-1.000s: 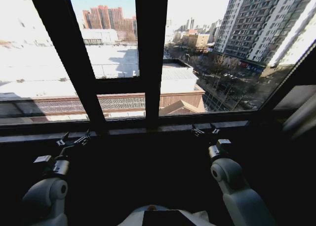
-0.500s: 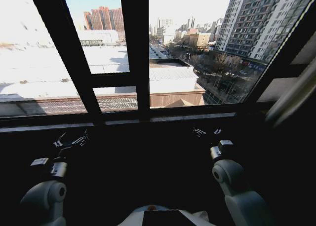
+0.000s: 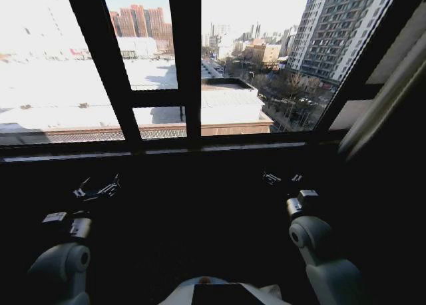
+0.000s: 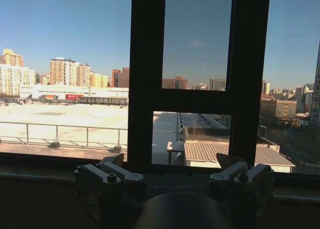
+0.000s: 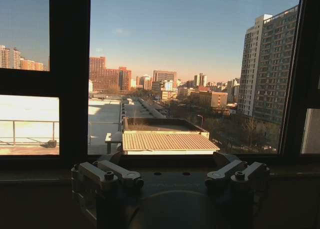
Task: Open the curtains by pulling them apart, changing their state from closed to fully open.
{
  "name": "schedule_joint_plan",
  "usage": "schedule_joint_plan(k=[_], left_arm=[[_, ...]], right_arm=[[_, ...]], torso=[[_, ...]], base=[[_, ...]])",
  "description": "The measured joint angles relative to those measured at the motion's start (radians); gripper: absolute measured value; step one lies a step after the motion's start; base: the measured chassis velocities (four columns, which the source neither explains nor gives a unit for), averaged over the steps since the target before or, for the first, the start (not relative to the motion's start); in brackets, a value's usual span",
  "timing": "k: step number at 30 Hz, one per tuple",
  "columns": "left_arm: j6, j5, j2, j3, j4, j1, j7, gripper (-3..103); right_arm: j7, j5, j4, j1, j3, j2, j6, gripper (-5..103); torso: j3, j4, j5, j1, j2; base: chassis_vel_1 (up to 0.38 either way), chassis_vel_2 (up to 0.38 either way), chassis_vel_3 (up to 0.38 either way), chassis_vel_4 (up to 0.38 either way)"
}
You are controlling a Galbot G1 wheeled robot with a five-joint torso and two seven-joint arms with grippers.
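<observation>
Both hands, left hand (image 3: 98, 187) and right hand (image 3: 281, 179), hang wide and empty below the window (image 3: 219, 65), curtain (image 3: 383, 95) bunched far right, seemingly already drawn.

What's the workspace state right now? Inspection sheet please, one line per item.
Surface: dark window sill below the glass, nothing seen on it.
Job's things: curtain bunched at the right side of the window, pale folds running diagonally; glass uncovered across the middle.
Clutter: nothing seen.
Grippers: left gripper low at the robot's left, fingers apart, holding nothing; right gripper low at the right, fingers apart, holding nothing. Both face the window, clear of the curtain.
Cables: nothing seen.
Surroundings: black window frame bars; outside, rooftops and tall buildings in daylight.
</observation>
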Motion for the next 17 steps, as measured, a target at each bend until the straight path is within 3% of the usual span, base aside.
schedule_joint_plan(k=[7,17], left_arm=[[-0.005,-0.006,0.013,-0.005,0.01,-0.003,0.0,100],[-0.026,-0.01,0.024,-0.002,0.035,-0.008,0.007,100]], right_arm=[[0.003,-0.006,0.003,0.0,-0.002,0.009,0.008,100],[0.001,-0.022,0.002,-0.001,0.0,0.012,0.008,100]], torso=[[0.0,-0.0003,0.0002,0.0,0.0],[0.001,0.0,0.0001,0.002,-0.001]], base=[[0.212,-0.255,-0.245,0.27],[-0.005,0.013,0.005,-0.02]])
